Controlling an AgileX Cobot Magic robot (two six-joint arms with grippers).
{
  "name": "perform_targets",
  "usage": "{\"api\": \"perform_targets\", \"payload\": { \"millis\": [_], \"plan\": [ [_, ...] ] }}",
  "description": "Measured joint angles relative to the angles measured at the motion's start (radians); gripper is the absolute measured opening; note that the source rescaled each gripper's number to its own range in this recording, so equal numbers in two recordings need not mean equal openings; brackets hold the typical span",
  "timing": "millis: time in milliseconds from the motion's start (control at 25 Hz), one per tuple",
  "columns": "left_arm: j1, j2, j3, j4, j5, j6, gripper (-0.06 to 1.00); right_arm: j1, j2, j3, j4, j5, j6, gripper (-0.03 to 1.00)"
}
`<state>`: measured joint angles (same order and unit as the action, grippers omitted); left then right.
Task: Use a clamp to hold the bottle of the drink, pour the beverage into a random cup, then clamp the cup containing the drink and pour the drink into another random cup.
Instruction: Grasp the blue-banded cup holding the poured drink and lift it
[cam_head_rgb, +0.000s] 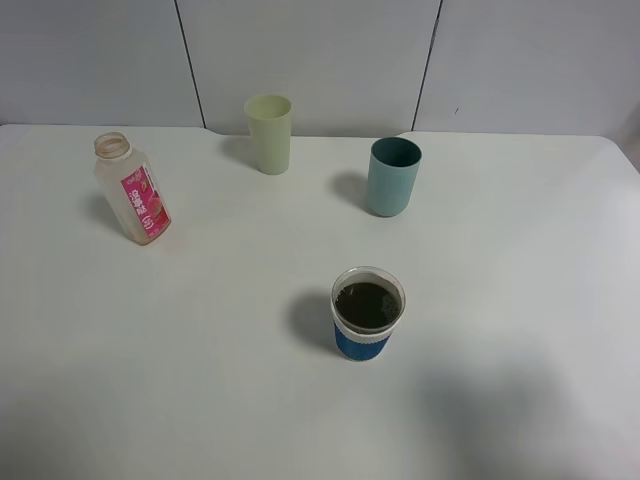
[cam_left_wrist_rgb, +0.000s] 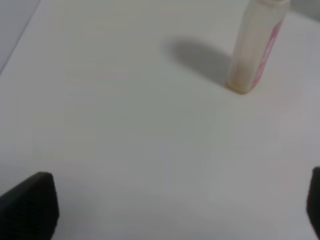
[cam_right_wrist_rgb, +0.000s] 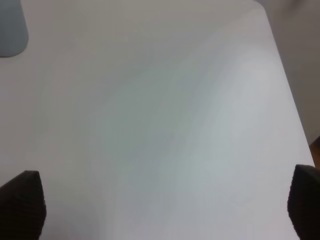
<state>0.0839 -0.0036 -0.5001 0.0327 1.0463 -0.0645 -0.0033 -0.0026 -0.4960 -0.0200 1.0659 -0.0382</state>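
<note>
The bottle (cam_head_rgb: 132, 190) stands at the left of the table, capless, looking empty, its pink-red label facing front. The short blue-banded cup (cam_head_rgb: 367, 312) stands near the middle front and holds the dark brown beverage (cam_head_rgb: 368, 303). Behind it to the right is the teal tumbler (cam_head_rgb: 393, 176). Neither arm shows in the high view. In the left wrist view my left gripper (cam_left_wrist_rgb: 180, 200) is open over bare table, with the bottle (cam_left_wrist_rgb: 255, 47) well ahead of it. My right gripper (cam_right_wrist_rgb: 165, 197) is open too, over bare table, with the teal tumbler (cam_right_wrist_rgb: 11, 27) at the frame's corner.
A pale yellow-green tumbler (cam_head_rgb: 269, 133) stands at the back, between the bottle and the teal tumbler. The white table (cam_head_rgb: 200, 380) ends at a grey panelled wall behind. The table's edge (cam_right_wrist_rgb: 285, 75) runs close beside the right gripper.
</note>
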Motion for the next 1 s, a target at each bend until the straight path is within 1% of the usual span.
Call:
{"api": "perform_targets", "payload": {
  "millis": [200,400,480,1000],
  "plan": [
    [-0.008,0.0,0.0,-0.001,0.001,0.001,1.0,0.0,0.0,0.0,0.0,0.0,0.0,0.9],
    [-0.094,0.0,0.0,-0.001,0.002,0.001,1.0,0.0,0.0,0.0,0.0,0.0,0.0,0.9],
    [-0.11,0.0,0.0,-0.001,0.002,0.001,1.0,0.0,0.0,0.0,0.0,0.0,0.0,0.9],
    [-0.113,0.0,0.0,-0.001,0.003,0.001,1.0,0.0,0.0,0.0,0.0,0.0,0.0,0.9]
  ]
}}
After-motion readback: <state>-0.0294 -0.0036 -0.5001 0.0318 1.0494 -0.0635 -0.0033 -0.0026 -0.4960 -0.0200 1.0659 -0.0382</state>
